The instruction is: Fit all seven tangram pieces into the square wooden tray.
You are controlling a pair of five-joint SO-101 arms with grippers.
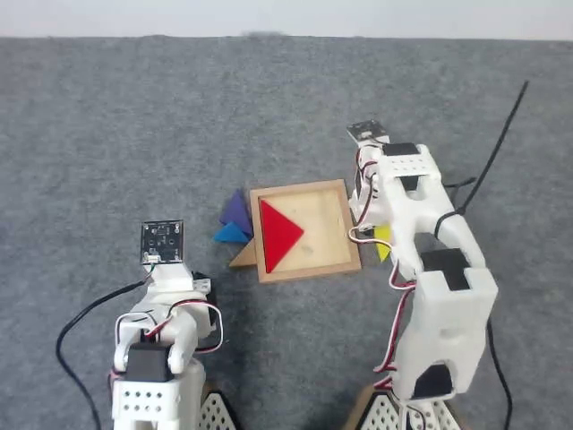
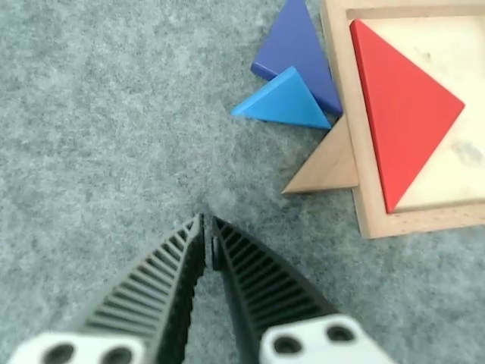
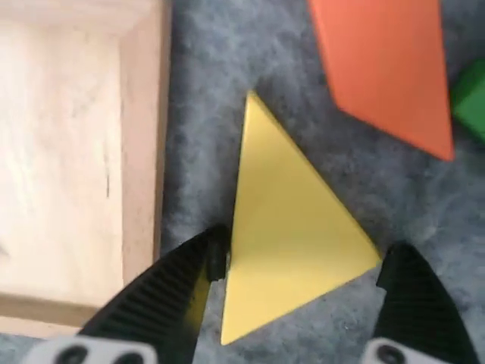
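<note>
The square wooden tray [image 1: 345, 235] lies mid-table with a red triangle [image 1: 277, 235] in its left half. Off its left rim lie a purple triangle [image 1: 235, 209], a blue triangle [image 1: 231, 233] and a tan triangle [image 1: 243, 258]. My left gripper [image 2: 208, 227] is shut and empty, over bare carpet short of those three pieces. My right gripper [image 3: 299, 262] is open just outside the tray's right rim [image 3: 144, 136], its fingers either side of a flat yellow triangle [image 3: 292, 220]; one finger [image 3: 182, 280] touches its edge. An orange parallelogram [image 3: 386, 68] and a green piece [image 3: 474, 102] lie beyond.
Grey carpet covers the table. The right arm [image 1: 421, 224] stands over the tray's right side, hiding the pieces there from above except a sliver of the yellow triangle [image 1: 383, 242]. Cables trail from both arms. Open carpet lies behind and to the far left.
</note>
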